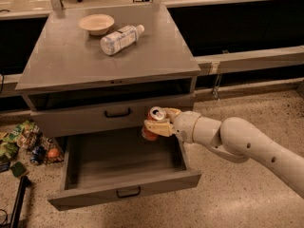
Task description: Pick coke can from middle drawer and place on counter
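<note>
My gripper (156,124) reaches in from the right and is shut on the coke can (151,134), a red-orange can with a silver top (156,113). It holds the can tilted in the air over the right rear of the open middle drawer (123,190), in front of the taller drawer front (85,119) above. The drawer tray is pulled out. The counter (71,56) lies above and behind the can.
A tan bowl (96,23) and a clear plastic bottle (120,38) lie at the back of the counter. Snack bags and small items (23,144) litter the floor at the left. My white arm (247,146) stretches to the right over speckled floor.
</note>
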You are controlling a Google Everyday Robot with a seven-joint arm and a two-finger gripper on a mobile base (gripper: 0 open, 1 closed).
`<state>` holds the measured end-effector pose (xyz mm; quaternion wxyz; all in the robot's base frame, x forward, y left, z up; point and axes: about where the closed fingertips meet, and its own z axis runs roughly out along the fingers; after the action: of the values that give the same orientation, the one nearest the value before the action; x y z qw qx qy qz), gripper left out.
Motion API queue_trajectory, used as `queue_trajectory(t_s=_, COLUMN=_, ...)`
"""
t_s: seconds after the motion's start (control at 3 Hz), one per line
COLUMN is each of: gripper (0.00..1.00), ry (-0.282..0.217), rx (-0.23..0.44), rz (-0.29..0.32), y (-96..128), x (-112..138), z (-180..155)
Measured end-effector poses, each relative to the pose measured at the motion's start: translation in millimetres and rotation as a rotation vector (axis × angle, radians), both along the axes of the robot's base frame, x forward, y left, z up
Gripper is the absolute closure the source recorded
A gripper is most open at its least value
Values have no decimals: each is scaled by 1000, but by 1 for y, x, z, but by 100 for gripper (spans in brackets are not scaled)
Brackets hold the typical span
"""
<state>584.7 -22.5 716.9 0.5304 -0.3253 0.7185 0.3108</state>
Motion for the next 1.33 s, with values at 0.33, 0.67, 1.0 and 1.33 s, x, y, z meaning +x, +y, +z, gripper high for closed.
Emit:
queue_trajectory(t_s=0.33, gripper=100, ry=-84, rx=-17, rz=13, y=-5, x=-2, z=46)
queue_trajectory(t_s=0.67, gripper=100, ry=-200, rx=-64, rz=38, y=-10, x=-2, z=104)
queue_trajectory(t_s=1.0, gripper=100, ry=-308, rx=-79, rz=60, y=-12, x=11, z=152)
queue_trajectory(t_s=1.33, gripper=100, ry=-334, rx=-78, rz=57, y=-15, x=16, z=166)
